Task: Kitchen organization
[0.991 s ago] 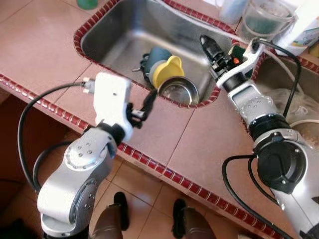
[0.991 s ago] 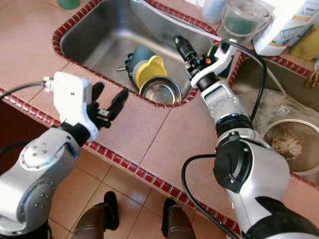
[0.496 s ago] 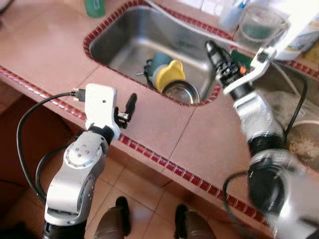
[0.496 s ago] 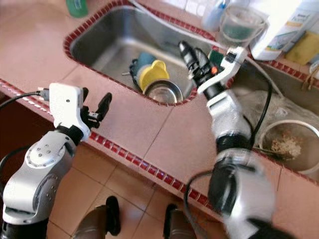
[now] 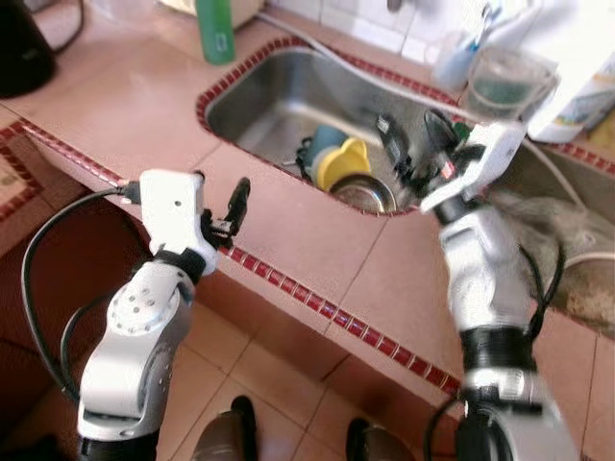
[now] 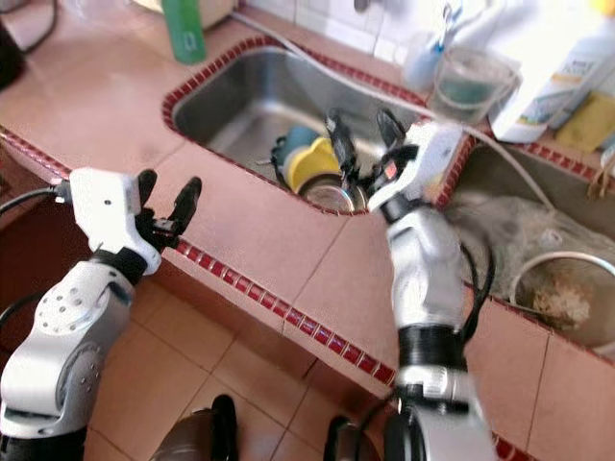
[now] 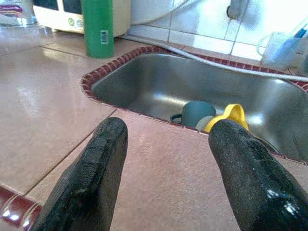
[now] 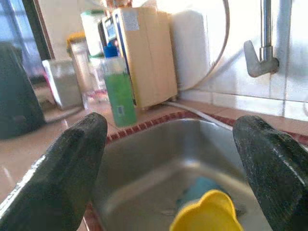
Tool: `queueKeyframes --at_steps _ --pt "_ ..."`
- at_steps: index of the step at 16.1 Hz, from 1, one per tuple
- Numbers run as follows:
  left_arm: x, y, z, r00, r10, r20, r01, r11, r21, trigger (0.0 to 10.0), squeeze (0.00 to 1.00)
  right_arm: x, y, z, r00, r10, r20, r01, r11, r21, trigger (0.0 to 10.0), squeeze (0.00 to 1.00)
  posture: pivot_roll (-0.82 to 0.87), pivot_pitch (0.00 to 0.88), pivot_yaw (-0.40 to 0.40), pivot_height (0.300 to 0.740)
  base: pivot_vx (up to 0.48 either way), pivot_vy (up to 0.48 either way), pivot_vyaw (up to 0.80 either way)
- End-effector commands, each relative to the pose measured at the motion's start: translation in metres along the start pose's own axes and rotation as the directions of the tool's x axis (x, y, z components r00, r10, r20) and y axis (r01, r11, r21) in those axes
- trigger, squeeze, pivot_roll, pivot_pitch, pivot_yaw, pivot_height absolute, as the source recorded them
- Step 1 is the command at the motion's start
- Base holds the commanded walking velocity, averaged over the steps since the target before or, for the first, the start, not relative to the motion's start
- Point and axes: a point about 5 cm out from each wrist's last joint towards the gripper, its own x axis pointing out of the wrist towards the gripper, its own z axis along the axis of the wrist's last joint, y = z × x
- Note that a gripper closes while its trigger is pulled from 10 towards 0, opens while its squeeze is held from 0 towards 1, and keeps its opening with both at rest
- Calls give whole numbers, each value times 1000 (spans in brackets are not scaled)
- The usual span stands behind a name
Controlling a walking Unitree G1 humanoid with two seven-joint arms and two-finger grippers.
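From where I'm driving, L to R: black kettle (image 5: 24, 53) at far left of the tiled counter (image 5: 115, 115), green bottle (image 6: 183, 29) standing just behind the sink's back-left corner. My left gripper (image 6: 163, 206) hangs over the counter's front edge, short of the sink, fingers spread wide w/ nothing between them; its wrist cam looks across the tile straight at the dishes. Steel sink (image 5: 279, 91) w/ red tile rim holds the task items, bunched at its front-right corner: teal mug (image 7: 195, 113) toward the back, yellow cup (image 5: 343, 160) leaning on it, small steel bowl (image 6: 330, 195) nearest the front rim, touching or nearly touching the yellow one. My right gripper (image 5: 408, 149) is over the sink's right part, just beside and above that cluster, fingers wide apart, empty; in its wrist view the yellow cup (image 8: 207, 214) sits low btwn the two fingers, so the pile lies ahead of and below the claw. Right arm is clearly the nearer one; left would have to cross the counter strip and rim. Can't tell the cup's exact axis: looks tipped, mouth partly toward the bowl. Further right: clear plastic tub (image 6: 468, 79), white jug (image 6: 567, 72), second basin w/ a plastic bag (image 6: 519, 230) and a bowl of scraps (image 6: 565, 298). My guess: next is a pull back toward the front counter w/ the right claw, empty, leaving the yellow cup.
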Motion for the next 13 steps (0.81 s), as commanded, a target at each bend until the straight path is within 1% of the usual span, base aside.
queueKeyframes --at_steps 1,2,3,4,5,7,9,10,11,13 --pt "-3 2 -4 1000 -10 -8 10 1000 -27 10000 0 -5 3 0 1000 -10 7 10 999 -39 10000 1000 -31 188 -41 740 0 0 0" --pt "-6 6 -11 1000 19 -17 -20 999 -44 10000 0 -18 6 -15 998 -46 -30 45 998 -41 10000 1000 -25 187 -35 740 0 0 0" --pt "-7 7 -13 1000 24 -16 -24 999 -38 10000 0 -22 8 -18 998 -54 -40 52 997 -50 10000 1000 -27 186 -33 740 0 0 0" --pt "-11 6 -18 1000 29 4 -29 999 -25 10000 0 -29 11 -23 997 -58 -56 53 994 -95 10000 1000 -47 171 -15 740 0 0 0" --pt "-13 6 -23 999 42 29 -41 999 -17 10000 0 -36 12 -25 995 -76 -58 66 987 -147 10000 1000 -58 163 -7 740 0 0 0" --pt "-16 5 -31 999 36 40 -35 999 -8 10000 0 -50 15 -30 990 -125 -61 110 971 -214 10000 1000 -84 144 -5 740 0 0 0" --pt "-16 6 -35 998 41 46 -41 999 -8 10000 0 -65 22 -36 986 -146 -80 121 958 -260 10000 1000 -97 124 6 740 0 0 0" --pt "-15 8 -37 997 68 39 -67 998 -21 10000 0 -71 26 -39 985 -149 -89 120 954 -273 10000 1000 -103 115 13 740 0 0 0" --pt "-15 7 -38 997 59 44 -58 998 -34 10000 0 -76 27 -40 981 -171 -87 138 944 -300 10000 1000 -116 101 18 740 0 0 0" --pt "-15 4 -40 998 46 44 -44 998 -36 10000 0 -79 28 -41 979 -187 -87 150 935 -321 10000 1000 -124 94 15 740 0 0 0"
